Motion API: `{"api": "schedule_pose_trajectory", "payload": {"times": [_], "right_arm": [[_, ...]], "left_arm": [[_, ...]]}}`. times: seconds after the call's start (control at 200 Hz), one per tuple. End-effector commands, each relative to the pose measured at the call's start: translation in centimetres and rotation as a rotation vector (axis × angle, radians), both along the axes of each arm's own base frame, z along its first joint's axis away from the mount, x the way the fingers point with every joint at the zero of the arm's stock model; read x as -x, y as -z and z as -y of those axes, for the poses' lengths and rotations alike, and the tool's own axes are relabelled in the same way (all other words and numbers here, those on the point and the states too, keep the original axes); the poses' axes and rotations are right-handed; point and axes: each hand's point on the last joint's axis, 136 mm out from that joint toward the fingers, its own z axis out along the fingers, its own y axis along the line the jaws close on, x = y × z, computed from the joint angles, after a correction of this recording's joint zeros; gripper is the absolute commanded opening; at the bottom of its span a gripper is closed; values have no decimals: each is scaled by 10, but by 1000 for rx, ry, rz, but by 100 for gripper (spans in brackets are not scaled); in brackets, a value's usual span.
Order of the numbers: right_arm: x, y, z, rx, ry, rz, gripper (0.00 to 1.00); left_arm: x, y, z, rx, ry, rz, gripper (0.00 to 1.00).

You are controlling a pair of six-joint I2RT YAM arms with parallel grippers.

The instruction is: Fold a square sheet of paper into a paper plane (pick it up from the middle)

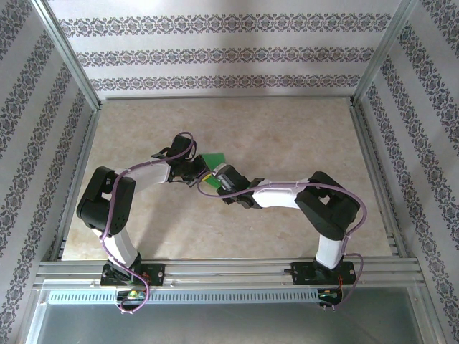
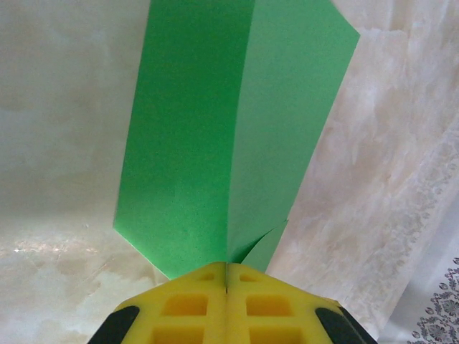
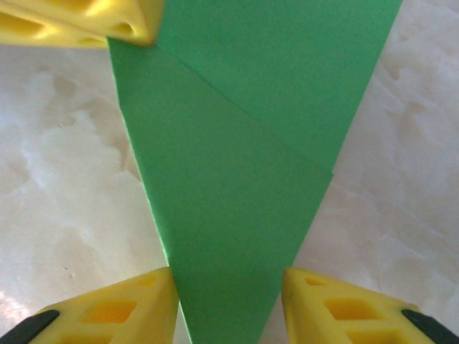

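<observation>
Paper (image 2: 208, 143) is pinched at its centre crease by the clenched left gripper (image 2: 226, 276) near the table's (image 1: 287, 129) middle, seemingly so its point can be pressed by the spread-fingered right gripper (image 3: 228, 287) straddling it.

Papered booth around a pale marbled desk

The desk (image 1: 287, 129) is beige with cloudy marbling and a soft, even light on it. The back wall (image 1: 215, 50) and side walls (image 1: 29, 115) carry white paper with grey floral bands. Silver metal posts (image 1: 68, 54) rise at the corners, and slotted rails (image 1: 229, 271) cross the near edge.
</observation>
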Motion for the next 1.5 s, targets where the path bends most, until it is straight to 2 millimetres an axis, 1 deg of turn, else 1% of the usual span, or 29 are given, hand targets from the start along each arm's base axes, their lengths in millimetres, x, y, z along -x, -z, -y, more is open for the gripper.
{"api": "schedule_pose_trajectory", "payload": {"times": [0.0, 0.275, 0.47, 0.61, 0.665, 0.725, 0.834, 0.949, 1.059, 1.169, 1.319, 1.494], "right_arm": [[-6, -1, 0, 16, 47, 23, 41], [-7, -3, 4, 31, 54, 30, 31], [-3, -3, 5, 24, 41, 19, 27], [-1, -2, 4, -4, 36, -9, 25], [1, 0, 4, -23, 36, -29, 22], [1, 2, 4, -54, 44, -54, 20], [3, 3, 5, -119, 56, -106, 18], [5, 1, 1, -183, 51, -146, 18], [6, 1, -1, -234, 53, -188, 18], [7, 2, -1, -272, 59, -223, 18], [9, 3, -1, -317, 63, -273, 18], [10, 1, 0, -375, 68, -333, 18]], "left_arm": [[-2, -14, 2, 4, -16, 3, 6], [-1, -14, 1, -5, -15, 3, 10], [-1, -13, 0, -13, -14, -1, 11], [-2, -15, -2, -17, -12, 4, 16], [-4, -18, -5, -20, -17, 14, 19], [-6, -24, -10, -26, -25, 29, 24], [-10, -35, -27, -43, -55, 60, 30], [-12, -46, -42, -56, -87, 95, 33], [-9, -50, -49, -58, -104, 125, 34], [-5, -45, -46, -28, -104, 125, 34], [0, -29, -34, 42, -74, 101, 30], [2, -18, -17, 81, -25, 102, 26]]}}
